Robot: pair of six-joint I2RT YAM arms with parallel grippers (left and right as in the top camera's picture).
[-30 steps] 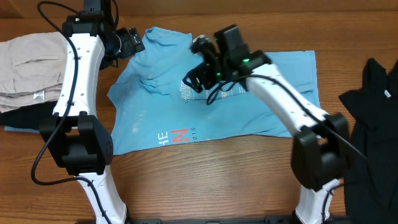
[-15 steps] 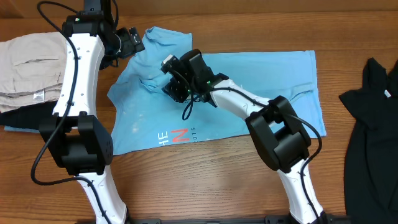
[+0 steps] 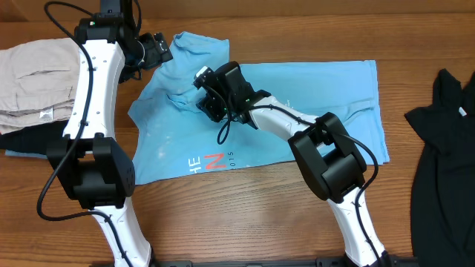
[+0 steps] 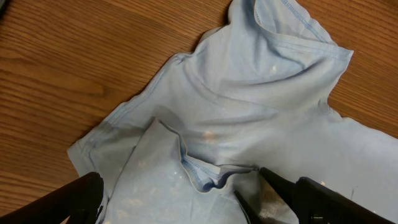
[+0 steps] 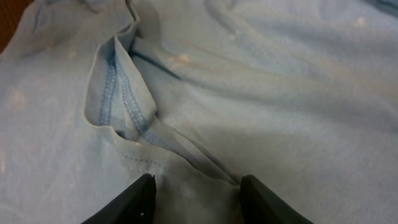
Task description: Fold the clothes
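The light blue T-shirt point(image 3: 312, 96) lies spread across the table, its white and red print point(image 3: 208, 162) near the front edge. My left gripper point(image 3: 156, 50) hovers wide open over the shirt's rumpled far left corner point(image 4: 267, 93); nothing is between its fingers point(image 4: 81, 199). My right gripper point(image 3: 210, 100) is down on the shirt's left middle, beside a stitched hem fold point(image 5: 124, 93). In the right wrist view the right gripper point(image 5: 198, 199) is half closed, and a fold of blue cloth lies in the gap between its jaws.
A beige folded garment point(image 3: 33, 81) lies at the far left on top of something dark. A black garment point(image 3: 445, 148) lies at the right edge. Bare wooden table point(image 3: 245, 215) runs along the front.
My right arm has swung left across the shirt and come down onto it, its jaws narrowing around the cloth. The left arm has not moved.
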